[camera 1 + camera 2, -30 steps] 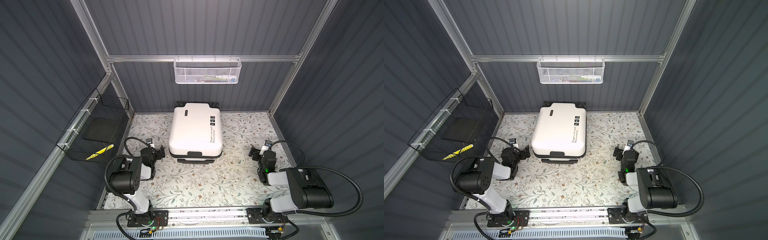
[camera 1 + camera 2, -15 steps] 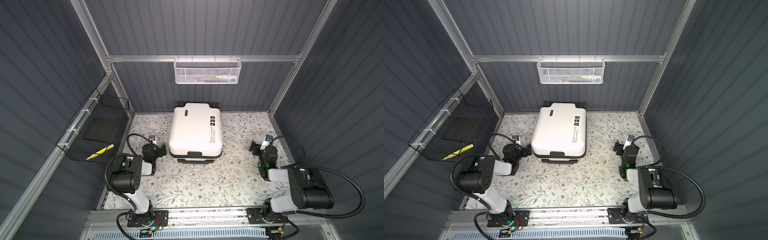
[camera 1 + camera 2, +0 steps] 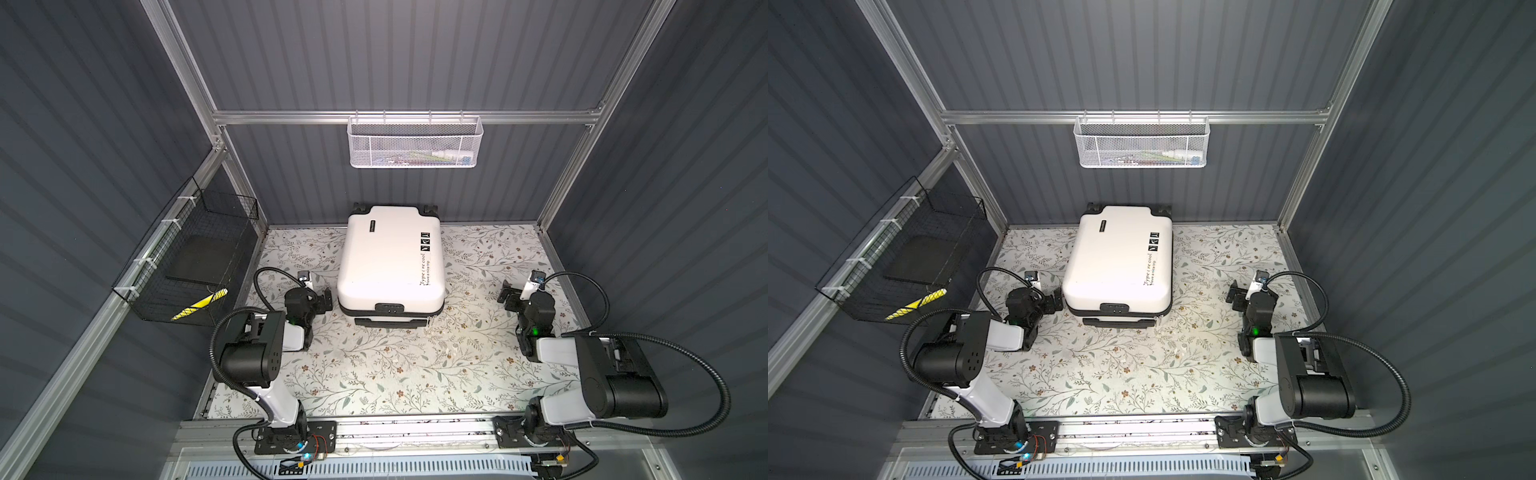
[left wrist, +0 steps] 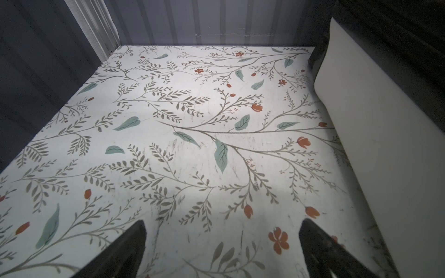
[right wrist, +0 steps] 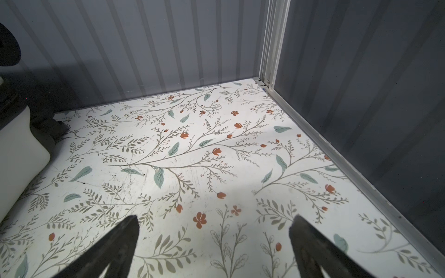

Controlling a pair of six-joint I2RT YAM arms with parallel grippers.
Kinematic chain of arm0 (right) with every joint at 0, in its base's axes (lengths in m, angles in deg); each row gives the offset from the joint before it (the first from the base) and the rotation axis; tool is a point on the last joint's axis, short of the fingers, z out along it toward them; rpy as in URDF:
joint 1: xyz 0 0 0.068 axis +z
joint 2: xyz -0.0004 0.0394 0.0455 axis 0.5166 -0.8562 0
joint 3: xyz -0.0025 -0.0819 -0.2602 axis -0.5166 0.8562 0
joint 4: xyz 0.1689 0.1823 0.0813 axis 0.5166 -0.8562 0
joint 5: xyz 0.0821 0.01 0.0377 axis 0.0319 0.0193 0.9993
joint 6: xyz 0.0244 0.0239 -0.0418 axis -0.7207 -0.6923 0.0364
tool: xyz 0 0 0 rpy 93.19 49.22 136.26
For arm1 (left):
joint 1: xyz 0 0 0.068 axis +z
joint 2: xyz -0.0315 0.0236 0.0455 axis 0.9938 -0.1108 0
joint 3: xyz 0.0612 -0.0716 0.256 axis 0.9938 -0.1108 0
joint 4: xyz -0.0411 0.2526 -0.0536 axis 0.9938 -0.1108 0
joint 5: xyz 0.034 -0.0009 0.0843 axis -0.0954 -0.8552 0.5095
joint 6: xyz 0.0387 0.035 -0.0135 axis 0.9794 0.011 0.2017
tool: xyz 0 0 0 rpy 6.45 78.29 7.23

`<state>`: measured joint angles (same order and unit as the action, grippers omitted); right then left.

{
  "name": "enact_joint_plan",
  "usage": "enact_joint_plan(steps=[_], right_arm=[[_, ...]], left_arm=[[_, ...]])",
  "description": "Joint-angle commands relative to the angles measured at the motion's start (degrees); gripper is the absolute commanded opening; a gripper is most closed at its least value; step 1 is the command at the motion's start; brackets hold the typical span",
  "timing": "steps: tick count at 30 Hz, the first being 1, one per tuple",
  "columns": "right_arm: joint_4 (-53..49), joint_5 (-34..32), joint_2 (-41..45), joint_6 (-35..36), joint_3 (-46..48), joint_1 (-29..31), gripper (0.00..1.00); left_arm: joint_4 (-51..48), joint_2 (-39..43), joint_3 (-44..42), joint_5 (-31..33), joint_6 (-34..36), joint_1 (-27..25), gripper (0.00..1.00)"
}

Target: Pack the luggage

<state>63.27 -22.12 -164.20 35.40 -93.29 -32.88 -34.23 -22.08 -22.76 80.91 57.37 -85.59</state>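
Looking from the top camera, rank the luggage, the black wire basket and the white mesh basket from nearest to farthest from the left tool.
Measured from the left tool in a top view:
1. luggage: right beside it, toward the middle.
2. black wire basket: hung on the left side.
3. white mesh basket: hung high at the back.

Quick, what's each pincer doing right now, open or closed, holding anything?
Left pincer: open, holding nothing.
Right pincer: open, holding nothing.
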Motion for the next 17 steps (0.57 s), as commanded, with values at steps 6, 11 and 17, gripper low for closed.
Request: enact_joint_plan(steps=[6, 11, 17], right_arm=[[1.2, -0.2, 0.4, 0.5, 0.3, -0.1, 0.99], [1.2, -0.1, 0.3, 0.5, 0.3, -0.1, 0.99], [0.6, 0.4, 0.3, 0.2, 0.0, -0.3, 0.99]], left_arm=[[0.1, -0.4, 0.4, 0.5, 1.1, -0.3, 1.00], [0.0, -0.4, 0.4, 0.5, 1.1, -0.3, 1.00], [0.0, -0.3, 0.4, 0.5, 1.1, -0.3, 1.00]])
